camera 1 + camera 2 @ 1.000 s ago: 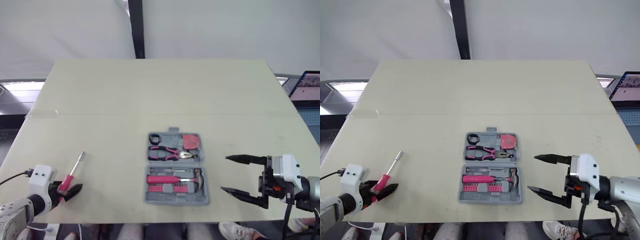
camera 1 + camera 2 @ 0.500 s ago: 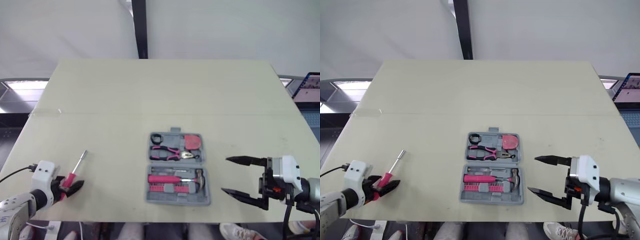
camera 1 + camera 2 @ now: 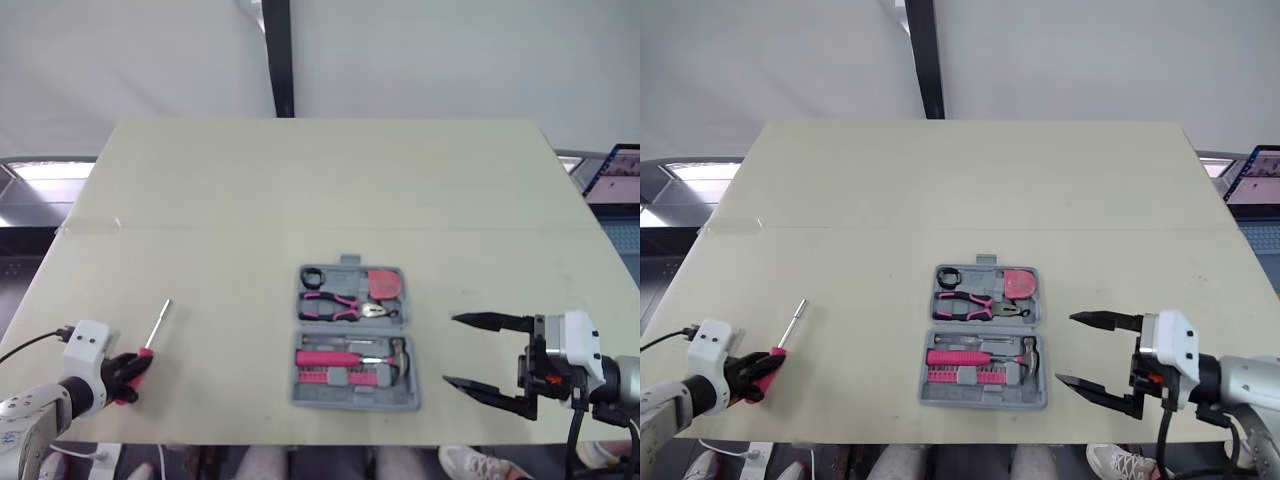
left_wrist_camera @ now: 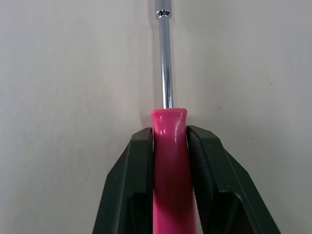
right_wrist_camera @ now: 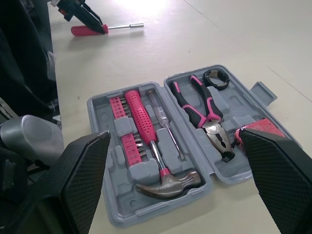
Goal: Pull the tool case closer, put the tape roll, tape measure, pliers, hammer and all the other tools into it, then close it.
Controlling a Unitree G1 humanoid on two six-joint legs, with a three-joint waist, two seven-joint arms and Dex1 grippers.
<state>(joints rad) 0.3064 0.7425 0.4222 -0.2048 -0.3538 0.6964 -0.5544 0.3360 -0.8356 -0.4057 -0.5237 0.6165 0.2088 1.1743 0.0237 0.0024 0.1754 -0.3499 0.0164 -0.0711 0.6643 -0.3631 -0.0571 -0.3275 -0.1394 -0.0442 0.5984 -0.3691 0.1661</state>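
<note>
The grey tool case (image 3: 352, 335) lies open near the table's front edge. It holds a black tape roll (image 3: 312, 277), a pink tape measure (image 3: 382, 283), pliers (image 3: 345, 305), a hammer (image 5: 168, 183) and a row of pink bits. A screwdriver (image 3: 157, 320) with a pink handle lies at the front left, well apart from the case. My left gripper (image 3: 128, 368) is shut on its handle (image 4: 169, 156), and the steel shaft (image 4: 165, 63) points away from the fingers. To the right of the case my right gripper (image 3: 450, 350) stands wide open, with nothing in it.
The pale table (image 3: 300, 190) stretches far behind the case. A laptop (image 3: 612, 170) sits off the table's right edge. A dark post (image 3: 277, 55) rises behind the far edge. The case is close to the front edge.
My left gripper's fingers have closed on the screwdriver's pink handle, where before they stood open around it. The right gripper and the case have not moved.
</note>
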